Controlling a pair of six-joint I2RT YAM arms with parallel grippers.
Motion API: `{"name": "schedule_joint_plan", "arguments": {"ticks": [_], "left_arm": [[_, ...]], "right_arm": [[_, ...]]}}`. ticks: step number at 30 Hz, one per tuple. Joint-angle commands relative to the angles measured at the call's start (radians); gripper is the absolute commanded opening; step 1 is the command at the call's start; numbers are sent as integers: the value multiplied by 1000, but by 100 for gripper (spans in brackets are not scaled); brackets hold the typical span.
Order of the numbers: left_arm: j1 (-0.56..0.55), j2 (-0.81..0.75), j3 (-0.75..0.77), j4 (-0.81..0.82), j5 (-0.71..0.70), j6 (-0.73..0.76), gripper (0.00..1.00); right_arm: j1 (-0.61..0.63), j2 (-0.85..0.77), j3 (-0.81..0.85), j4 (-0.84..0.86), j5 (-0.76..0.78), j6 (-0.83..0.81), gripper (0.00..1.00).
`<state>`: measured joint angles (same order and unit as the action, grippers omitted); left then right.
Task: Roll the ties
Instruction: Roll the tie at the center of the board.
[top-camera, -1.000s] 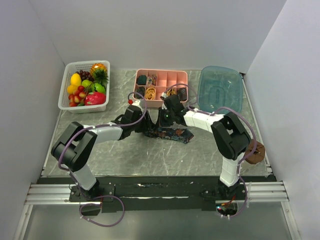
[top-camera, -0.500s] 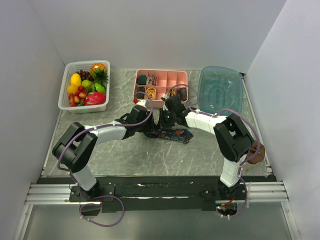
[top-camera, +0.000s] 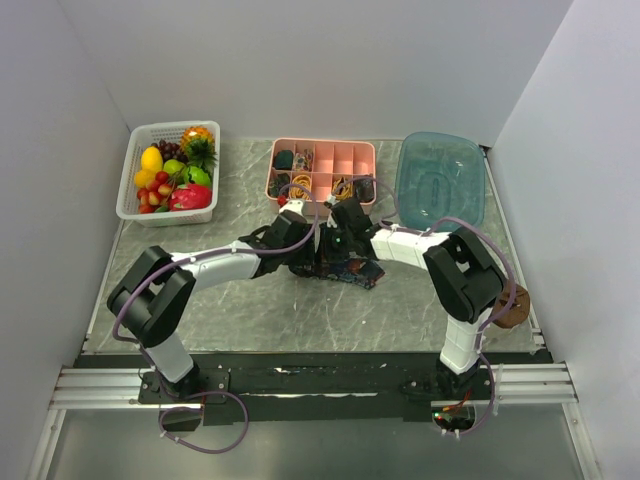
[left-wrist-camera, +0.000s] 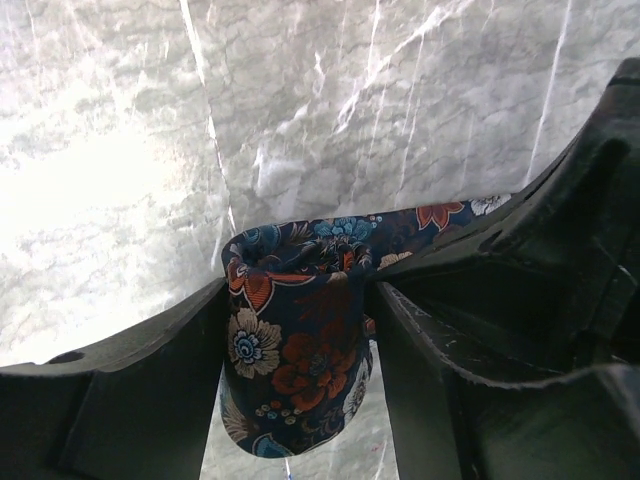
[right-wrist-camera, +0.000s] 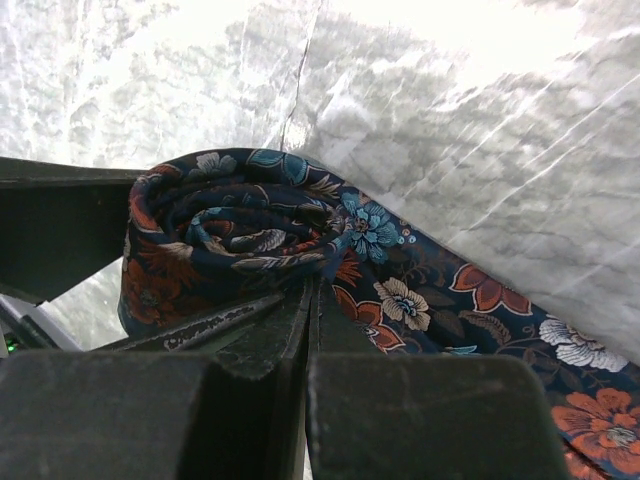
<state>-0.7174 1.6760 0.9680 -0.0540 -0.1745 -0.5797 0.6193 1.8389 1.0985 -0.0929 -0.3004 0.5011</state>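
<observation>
Tie sits at centre of the table. It's dark navy fabric w/ red, blue and tan flowers; one end is wound into a roll and the rest trails flat toward 3 o'clock.

Containers along the far edge:
- White slotted basket at 10 o'clock w/ fruit: lemon, grapes, pineapple, red pieces.
- Pink divided tray at 12 o'clock. Yellow-orange looped bands fill some compartments, dark bundles others; too small to tell more.
- Translucent blue tub at 1 o'clock.

Top view hides the roll under both wrists. Left wrist view shows it standing between the fingers of the left hand, both touching its sides: moderately wide, holding the roll. Right wrist view shows the spiral end-on, at 10 o'clock from the right hand. Its fingers are pressed together, tips against the fabric just below the roll; can't tell whether a fold is pinched.

Table surface is grey-white veined marble, glossy.
</observation>
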Motion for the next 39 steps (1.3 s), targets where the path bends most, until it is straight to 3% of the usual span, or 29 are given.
{"name": "schedule_joint_plan", "arguments": {"ticks": [1, 14, 29, 39], "left_arm": [[-31, -29, 48, 2, -7, 0, 64], [-33, -94, -9, 46, 29, -71, 65], [-31, -145, -95, 143, 110, -85, 60], [-33, -118, -78, 122, 89, -57, 59]], "right_arm": [[11, 11, -28, 123, -63, 47, 0], [-18, -3, -143, 271, -120, 128, 0], [-59, -27, -195, 328, -152, 159, 0], [-66, -159, -172, 179, -102, 87, 0]]}}
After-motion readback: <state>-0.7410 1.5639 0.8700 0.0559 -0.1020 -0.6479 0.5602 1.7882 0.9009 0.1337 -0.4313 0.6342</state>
